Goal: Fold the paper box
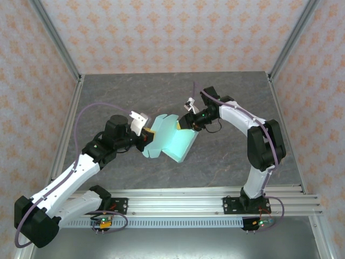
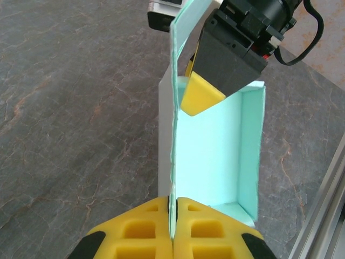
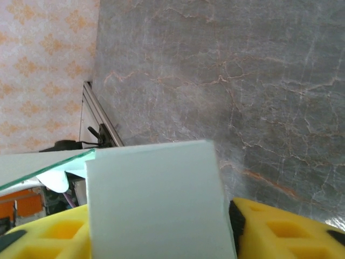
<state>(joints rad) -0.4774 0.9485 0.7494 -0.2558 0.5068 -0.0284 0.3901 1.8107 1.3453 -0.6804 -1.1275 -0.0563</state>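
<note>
mint-blue thin card forms one box (image 1: 173, 141), half folded, over a grey table (image 1: 242, 91). there are two grippers, and the box is between them, touching both.

the left gripper (image 2: 172, 208) is at the left end of the box. its two yellow fingers (image 2: 137, 234) are pressed together, and one upright wall of the card is pinched between them. this wall runs straight out from the jaws, and the open inside of the box lies just to the right of it.

the right gripper (image 1: 186, 123) meets the far end of the box. its jaws stand partly spread, and one pale panel fills the gap between its two fingers (image 3: 280, 229). one fingertip is inside the box, just beside the upright wall. whether these jaws squeeze the panel, i cannot tell.
</note>
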